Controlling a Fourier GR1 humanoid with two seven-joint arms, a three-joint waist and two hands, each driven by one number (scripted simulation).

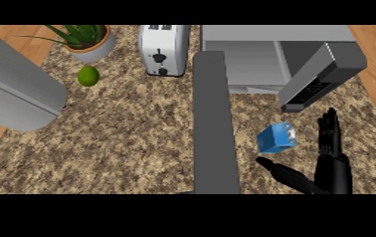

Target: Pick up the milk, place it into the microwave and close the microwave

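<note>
Milk carton (275, 139), small, blue, pale at one end, is found on the speckled brown stone counter (125, 131), outside the grey box-shaped microwave (249, 61) and in front of it, just below the lower tip of its control panel. The dark-faced control panel is at the microwave's right side, the door is swung open at its left, and the grey inner walls are exposed. The carton is turned askew to the microwave's front.

The black right hand (334, 169) is seen in front of the microwave, lower than the carton and to its right. The fingers (328, 131) are held straight and pointed toward the microwave's control panel. The thumb (283, 174) is spread far out to the left, under the carton. The hand is wide open and nothing is held. The carton is placed in the gap between thumb and fingers, near both. A strip of counter is visible between carton and fingers. Contact with the thumb tip cannot be told.

A white and chrome two-slot toaster (163, 49) is stood just left of the microwave. Further left of the microwave, a round grey pot (94, 49) is set, and a spiky green plant (77, 33) is held in it. A small green lime (88, 75) is laid well left of the microwave, on bare counter. A long grey bar (215, 126) is run from the microwave's front left corner straight away from it; it is the open door. A large rounded grey shape (26, 94) is seen farthest left of the microwave.
</note>
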